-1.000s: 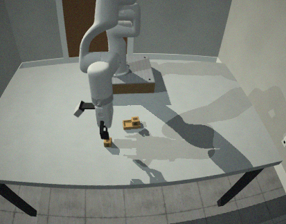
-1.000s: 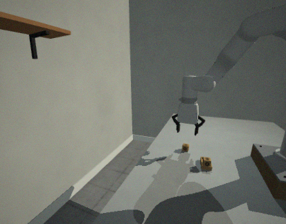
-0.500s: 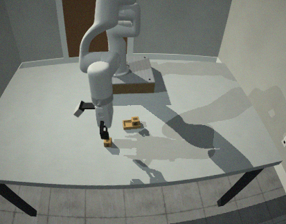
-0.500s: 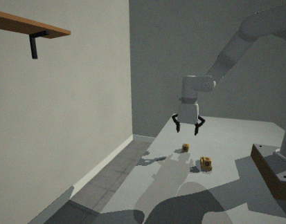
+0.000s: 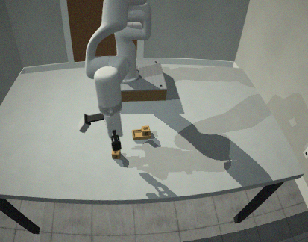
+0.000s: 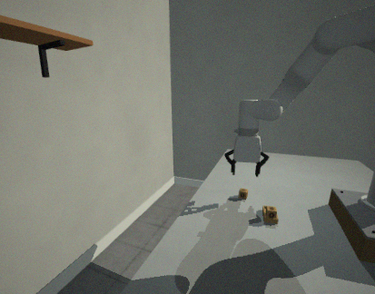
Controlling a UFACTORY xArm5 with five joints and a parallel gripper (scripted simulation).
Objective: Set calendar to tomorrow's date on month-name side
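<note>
A small wooden calendar tray (image 5: 140, 134) lies flat on the table, with one number cube standing in its right end. It also shows in the exterior view (image 6: 270, 214). A second wooden cube (image 5: 115, 154) stands alone on the table, to the front left of the tray, apart from it; it also shows in the exterior view (image 6: 243, 193). My gripper (image 6: 244, 171) hangs open and empty well above this loose cube, fingers spread wide. In the top view the gripper (image 5: 115, 143) overlaps the cube's top edge. The digits are too small to read.
The arm's base stands on a wooden block (image 5: 143, 84) at the back of the table. A dark bracket-like object (image 5: 93, 119) shows left of the arm's wrist. A wall shelf (image 6: 34, 34) hangs high on the left wall.
</note>
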